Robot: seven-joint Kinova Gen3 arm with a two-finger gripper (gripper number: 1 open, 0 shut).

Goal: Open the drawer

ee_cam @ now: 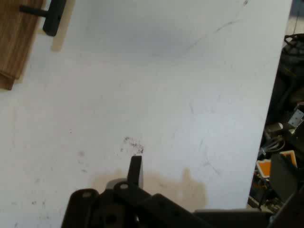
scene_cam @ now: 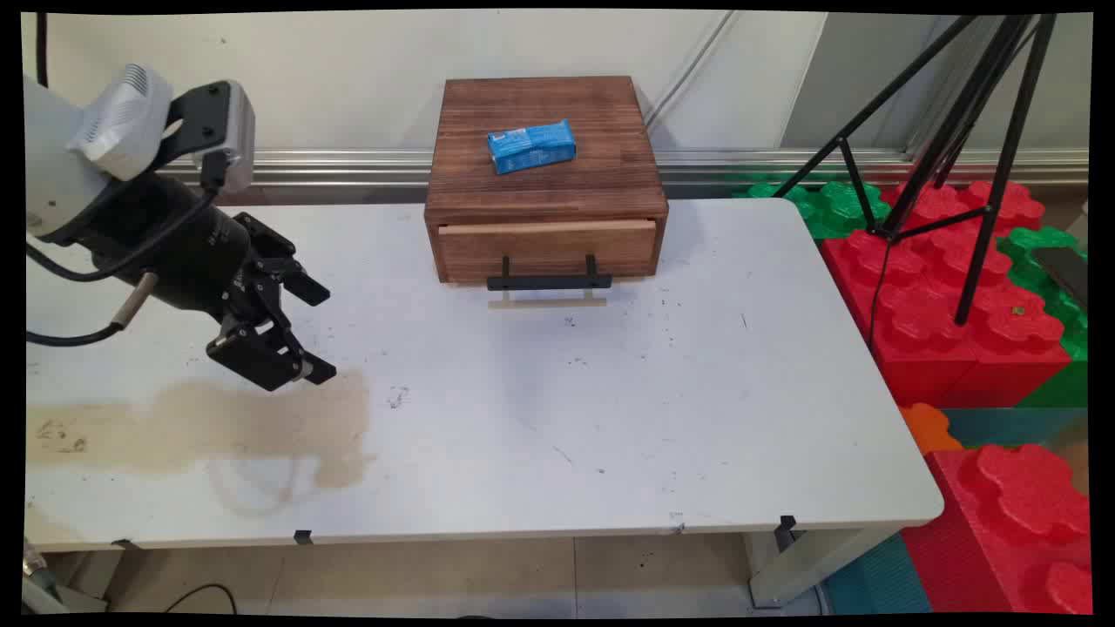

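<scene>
My gripper (scene_cam: 318, 333) hovers open over the left part of the white table (scene_cam: 610, 418), with nothing between its fingers. It points right, just above its own brownish shadow. A wooden drawer box (scene_cam: 544, 174) stands at the table's back middle, well to the gripper's right. Its drawer is closed, and a black handle (scene_cam: 549, 281) sticks out in front. A blue packet (scene_cam: 531, 145) lies on top of the box. In the hand view one fingertip (ee_cam: 136, 167) rises over the shadow (ee_cam: 190, 187). The box corner (ee_cam: 14, 38) and handle (ee_cam: 50, 16) show at the upper left.
Red and green foam blocks (scene_cam: 958, 296) are stacked off the table's right edge. A black tripod (scene_cam: 958, 131) stands on them. A wall with a metal rail runs behind the table.
</scene>
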